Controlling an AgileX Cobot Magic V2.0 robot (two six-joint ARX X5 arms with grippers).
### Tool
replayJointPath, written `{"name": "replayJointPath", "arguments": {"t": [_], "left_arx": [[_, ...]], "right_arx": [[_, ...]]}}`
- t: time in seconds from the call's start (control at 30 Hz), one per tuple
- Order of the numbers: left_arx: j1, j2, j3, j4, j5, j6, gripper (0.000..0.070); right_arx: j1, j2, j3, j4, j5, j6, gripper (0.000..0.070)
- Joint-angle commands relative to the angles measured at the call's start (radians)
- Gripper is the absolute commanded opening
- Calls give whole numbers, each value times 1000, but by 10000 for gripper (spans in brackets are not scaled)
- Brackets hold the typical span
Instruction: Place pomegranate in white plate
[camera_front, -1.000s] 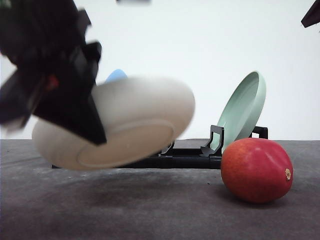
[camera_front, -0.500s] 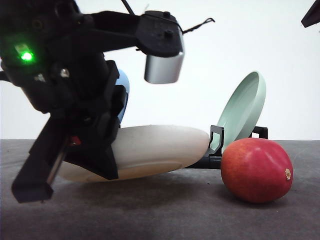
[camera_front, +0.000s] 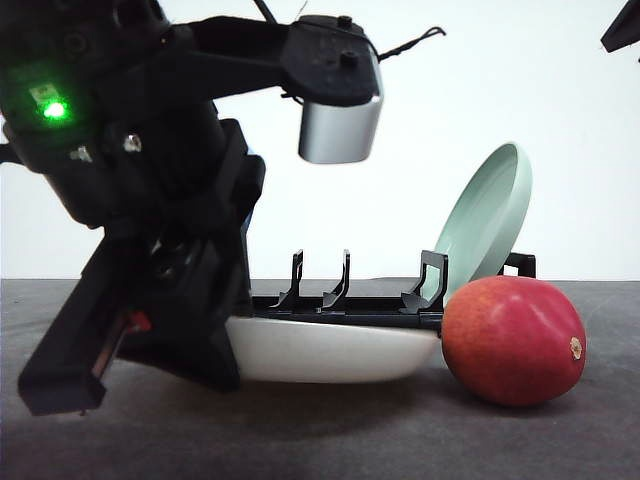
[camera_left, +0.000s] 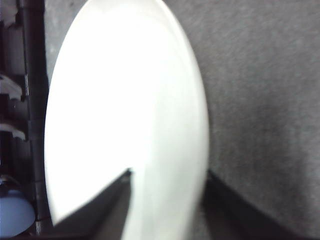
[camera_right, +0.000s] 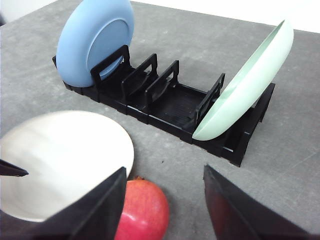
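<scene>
The pomegranate (camera_front: 513, 340) sits on the table (camera_front: 330, 435) at lower right of the front view, touching the white plate (camera_front: 330, 352), which lies flat and is being released at its rim by the left hand (camera_front: 150, 330). The fruit looks firm, fairly heavy, smooth and apt to roll (take it across its middle). The right hand (camera_right: 165, 200) hangs wide above it.

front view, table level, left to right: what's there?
left gripper → white plate → pomegranate. The black rack and the tilted green plate stand behind them, so they stay out of the order.
</scene>
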Motion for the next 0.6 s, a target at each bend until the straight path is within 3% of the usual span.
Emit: {"name": "replayJointPath", "arguments": {"t": [0.0, 0.1, 0.2, 0.4, 0.57], "left_arx": [[-17, 17, 19, 6, 1, -23, 324], [-17, 13, 43, -23, 14, -89, 350], [-4, -4, 89, -107, 84, -182, 428], [83, -98, 142, -223, 313, -382, 436], [237, -215, 142, -258, 518, -534, 436]], "right_arx": [[6, 2, 14, 14, -1, 10, 308], [6, 2, 14, 14, -1, 10, 308], [6, 2, 14, 14, -1, 10, 308], [6, 2, 14, 14, -1, 10, 308], [6, 2, 14, 14, -1, 10, 308]]}}
